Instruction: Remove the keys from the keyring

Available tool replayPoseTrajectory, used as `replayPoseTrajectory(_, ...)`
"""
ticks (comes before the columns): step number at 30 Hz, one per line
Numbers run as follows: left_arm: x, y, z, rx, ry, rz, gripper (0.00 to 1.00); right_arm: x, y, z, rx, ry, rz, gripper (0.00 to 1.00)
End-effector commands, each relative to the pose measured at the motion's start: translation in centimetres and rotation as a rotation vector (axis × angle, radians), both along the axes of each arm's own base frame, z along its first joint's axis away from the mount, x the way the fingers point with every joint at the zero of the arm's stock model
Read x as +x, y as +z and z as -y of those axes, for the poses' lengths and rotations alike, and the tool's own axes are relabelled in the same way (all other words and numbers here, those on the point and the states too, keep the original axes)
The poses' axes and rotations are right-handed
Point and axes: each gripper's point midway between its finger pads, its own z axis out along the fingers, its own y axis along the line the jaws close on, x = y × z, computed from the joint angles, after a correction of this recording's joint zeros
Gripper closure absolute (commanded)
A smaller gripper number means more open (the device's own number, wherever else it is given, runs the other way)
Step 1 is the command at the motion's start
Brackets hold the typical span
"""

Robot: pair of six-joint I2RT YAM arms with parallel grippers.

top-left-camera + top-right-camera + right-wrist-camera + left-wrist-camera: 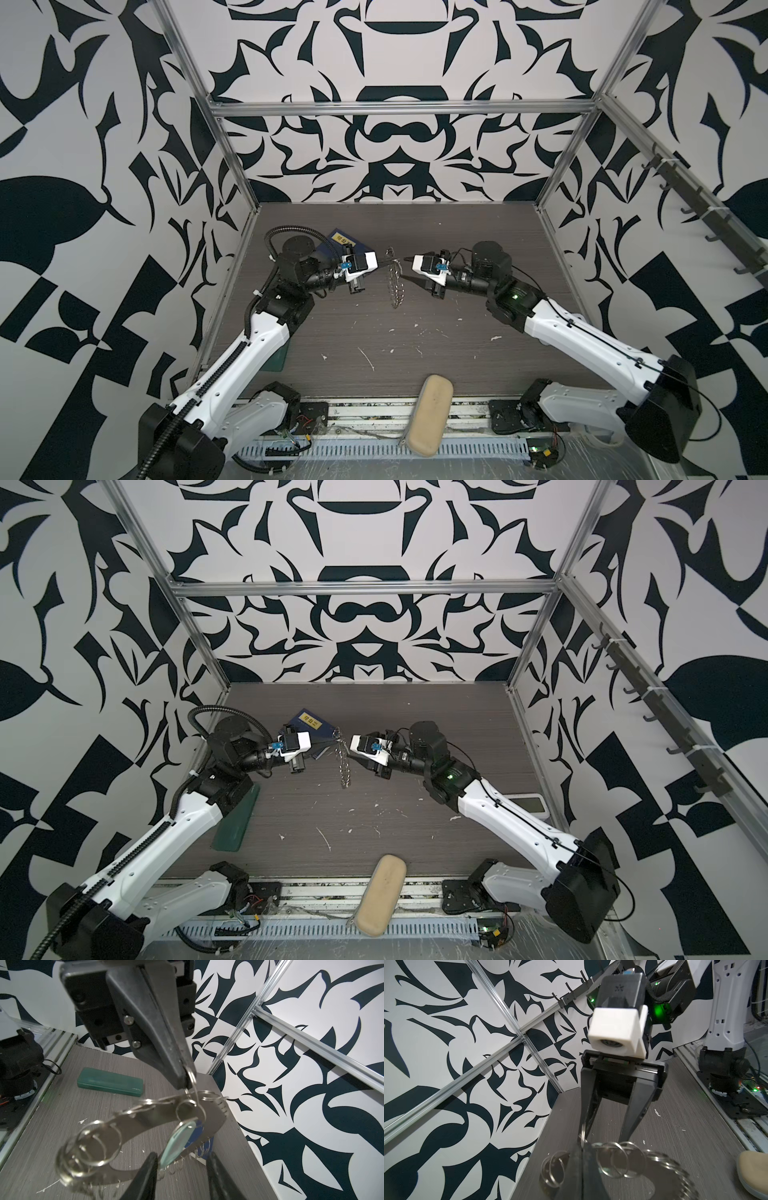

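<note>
L gripper (pixel 185 1082): jaws fully shut, pinching one small split ring on the rim of the keyring (pixel 395 278). That single pinch looks to carry the whole plate, which hangs edge-on in both top views btw the two grippers, above the tabletop (pixel 457 353); can't tell if its low edge touches. Prob held up like this so the key dangles free & R can come at it from the opposite side. Key (pixel 178 1140): mint tag hangs off a ring just below L's pinch, not yet off the keyring; metal blade too blurred to make out. R gripper (pixel 604 1138): jaws partly open, nothing clamped. In R wrist view the tag sits btw the two tips, nearer one, so it looks lined up for a grab, no grip yet. Pose: both arms reach in from the near corners, elbows out, wrists approx level, grippers pointing at each other nearly tip to tip over mid tabletop. Green case (pixel 110 1083) lies flat by L arm, well apart from the work.
</note>
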Motion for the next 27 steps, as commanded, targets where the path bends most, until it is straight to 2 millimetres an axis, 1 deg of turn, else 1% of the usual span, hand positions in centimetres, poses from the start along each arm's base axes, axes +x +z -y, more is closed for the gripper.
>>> replayPoseTrajectory(1,-0.6,1.2,-0.2,-0.026,-0.015,0.029,1.00,0.1,3.1,0.0,0.072,-0.015,0.079,0.57)
replayPoseTrajectory(3,-0.7,1.0,-0.3,-0.017,-0.014,0.035,1.00,0.0,3.8,0.4,0.062,-0.025,0.107,0.57)
replayPoseTrajectory(6,-0.9,0.4,-0.3,0.017,-0.018,0.057,1.00,-0.7,4.6,0.9,0.008,-0.012,0.137,0.58)
replayPoseTrajectory(10,-1.0,-0.2,-0.3,0.043,-0.027,0.078,1.00,-1.6,5.0,1.6,-0.081,0.004,0.148,0.60)
replayPoseTrajectory(14,-0.7,-0.6,-0.2,0.063,-0.028,0.074,1.00,-2.0,5.7,2.0,-0.120,0.016,0.179,0.64)
replayPoseTrajectory(17,-0.6,-0.7,-0.1,0.068,-0.032,0.053,1.00,-2.4,6.1,1.4,-0.142,0.038,0.215,0.70)
replayPoseTrajectory(20,-0.5,-0.7,0.0,0.072,-0.039,0.034,1.00,-2.7,5.5,0.3,-0.195,0.059,0.255,0.76)
replayPoseTrajectory(27,-0.5,-0.8,0.0,0.079,-0.036,0.005,1.00,-2.8,4.8,-0.9,-0.234,0.082,0.280,0.78)
